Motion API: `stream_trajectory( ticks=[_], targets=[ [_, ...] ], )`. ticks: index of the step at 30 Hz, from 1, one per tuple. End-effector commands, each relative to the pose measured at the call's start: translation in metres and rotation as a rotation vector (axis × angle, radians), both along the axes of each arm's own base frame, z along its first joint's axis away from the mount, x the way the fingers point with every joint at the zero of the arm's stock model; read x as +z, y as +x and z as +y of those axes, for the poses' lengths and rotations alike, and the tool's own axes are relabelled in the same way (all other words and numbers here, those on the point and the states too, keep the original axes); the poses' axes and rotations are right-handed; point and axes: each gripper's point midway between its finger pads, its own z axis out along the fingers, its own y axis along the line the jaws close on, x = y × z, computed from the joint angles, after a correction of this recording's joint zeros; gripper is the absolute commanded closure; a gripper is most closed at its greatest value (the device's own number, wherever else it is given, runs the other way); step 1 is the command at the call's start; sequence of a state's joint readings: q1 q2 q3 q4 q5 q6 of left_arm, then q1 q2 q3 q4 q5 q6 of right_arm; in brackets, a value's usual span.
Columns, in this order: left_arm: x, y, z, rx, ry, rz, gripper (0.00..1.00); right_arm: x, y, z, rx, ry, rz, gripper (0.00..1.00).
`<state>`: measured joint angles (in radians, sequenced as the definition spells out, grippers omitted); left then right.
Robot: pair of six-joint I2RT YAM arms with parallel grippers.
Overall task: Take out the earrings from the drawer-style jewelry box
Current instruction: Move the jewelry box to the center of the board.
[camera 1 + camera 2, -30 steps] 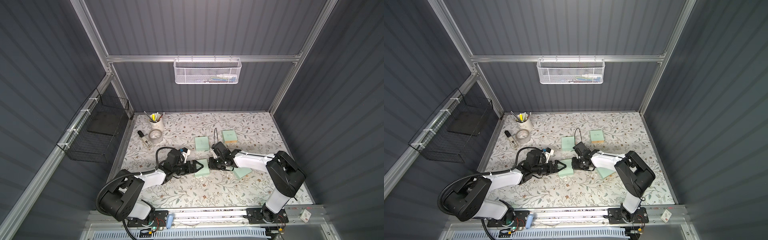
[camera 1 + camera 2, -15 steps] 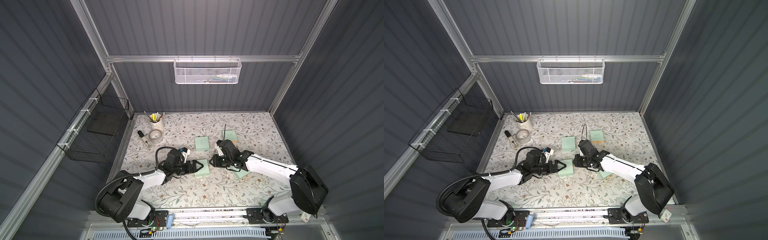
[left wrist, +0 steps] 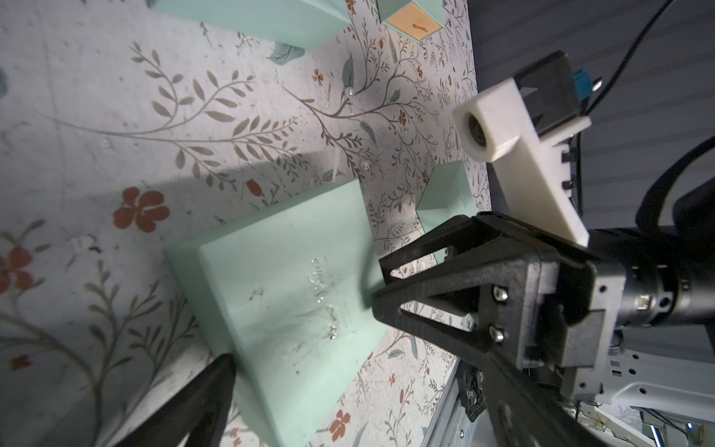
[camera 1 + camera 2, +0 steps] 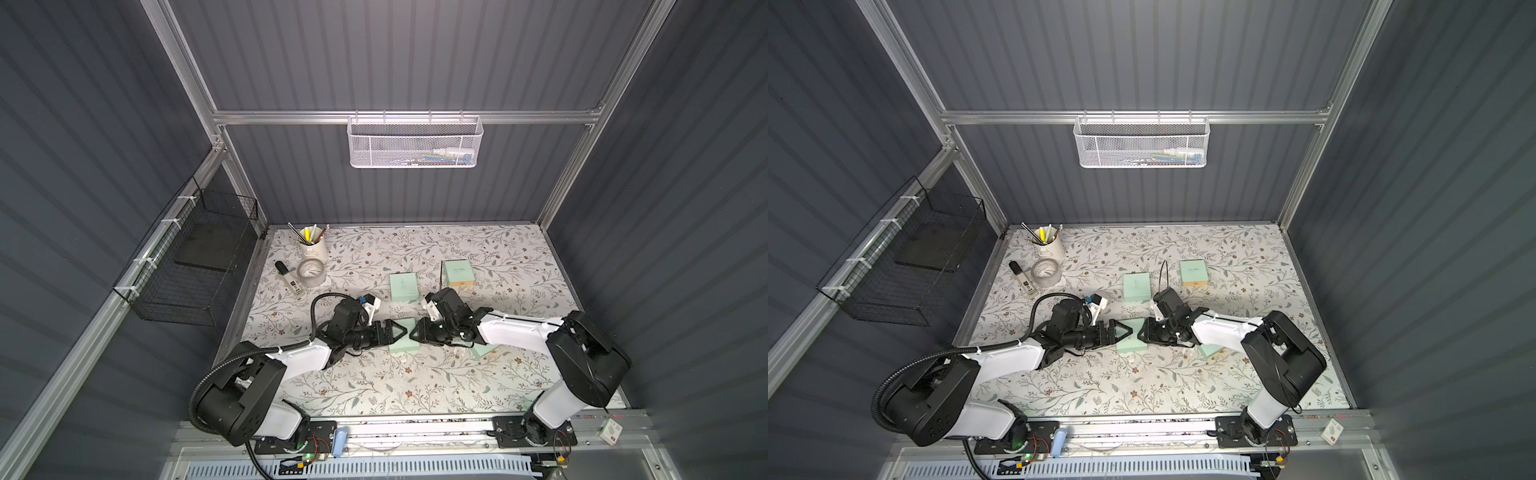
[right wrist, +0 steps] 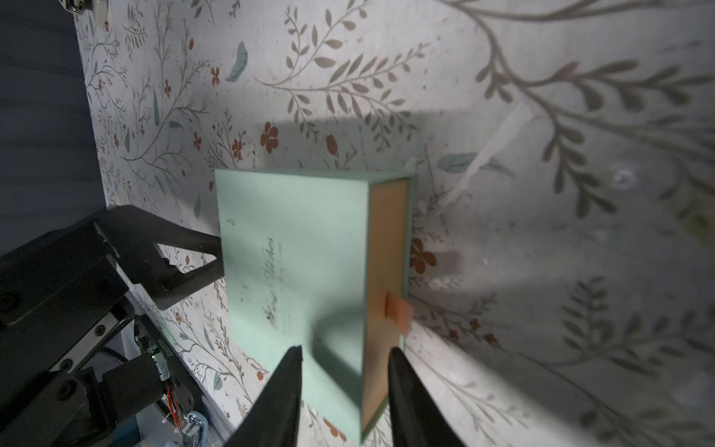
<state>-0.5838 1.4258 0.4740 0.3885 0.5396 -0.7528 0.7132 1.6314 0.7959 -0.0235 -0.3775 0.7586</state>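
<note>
Bracing the jewelry box (image 4: 402,340), which sits mid-table nearer the front edge, the left gripper (image 4: 390,332) butts the end away from the drawer with its jaws spread wide and clamps nothing, probably to stop the box sliding. The right gripper (image 4: 419,332) meets the other end; both top views agree. Left wrist view: two pale dots, likely the earrings (image 3: 350,91), lie on the tablecloth (image 3: 116,116) off the box's drawer-end corner, not inside. Right wrist view: the orange drawer (image 5: 387,251) looks shut and its contents are hidden. The pull tab (image 5: 396,313) sticks out, and the right fingers (image 5: 394,360) stand apart astride that edge gripping nothing, probably lining up a pull. Against half a second earlier, the right elbow has swung back in from the front right corner. Box and left arm are unchanged.
</note>
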Motion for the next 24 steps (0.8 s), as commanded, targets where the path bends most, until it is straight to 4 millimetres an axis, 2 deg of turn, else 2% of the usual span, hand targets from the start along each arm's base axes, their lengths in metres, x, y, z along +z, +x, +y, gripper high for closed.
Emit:
stream_trajectory(
  ticks=[1, 24],
  targets=[
    [-0.005, -0.005, -0.003, -0.020, -0.008, 0.023, 0.00, 0.005, 0.003, 0.009, 0.009, 0.050, -0.002, 0.62],
    [-0.007, 0.028, -0.028, -0.003, -0.058, 0.018, 0.00, 0.004, 0.038, -0.007, -0.051, 0.039, -0.006, 0.61]
  ],
)
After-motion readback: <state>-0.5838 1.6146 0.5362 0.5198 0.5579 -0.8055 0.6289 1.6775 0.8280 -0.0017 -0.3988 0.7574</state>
